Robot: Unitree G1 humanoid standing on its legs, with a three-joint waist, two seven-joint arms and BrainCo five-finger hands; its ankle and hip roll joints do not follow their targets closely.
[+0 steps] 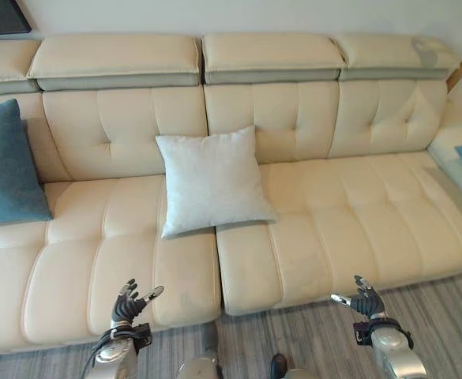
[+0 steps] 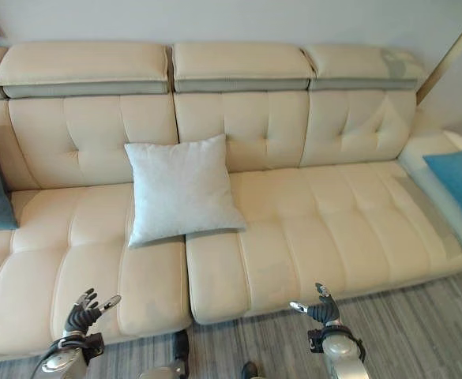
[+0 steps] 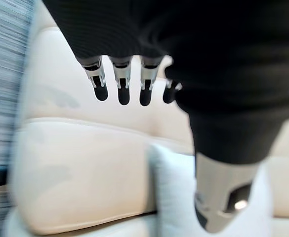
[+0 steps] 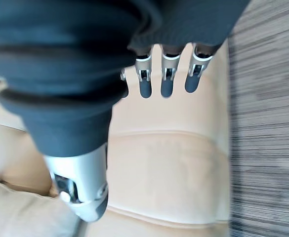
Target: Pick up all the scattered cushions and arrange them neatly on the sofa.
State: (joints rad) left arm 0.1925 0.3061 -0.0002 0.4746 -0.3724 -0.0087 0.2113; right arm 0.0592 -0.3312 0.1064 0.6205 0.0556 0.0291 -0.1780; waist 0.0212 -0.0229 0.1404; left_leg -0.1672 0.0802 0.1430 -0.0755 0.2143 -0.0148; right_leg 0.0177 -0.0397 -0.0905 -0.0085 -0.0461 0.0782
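Centrally, square white cushion (image 1: 212, 182) on tufted sofa (image 1: 357, 213)

Bare sofa (image 1: 357, 213) seat right of the white cushion (image 1: 211, 180) — teal cushion (image 1: 5, 166) far left.

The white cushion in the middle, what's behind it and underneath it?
The white cushion leans on the cream sofa backrest and straddles the gap between two seat sections. The backrest and seat directly beneath it are covered.
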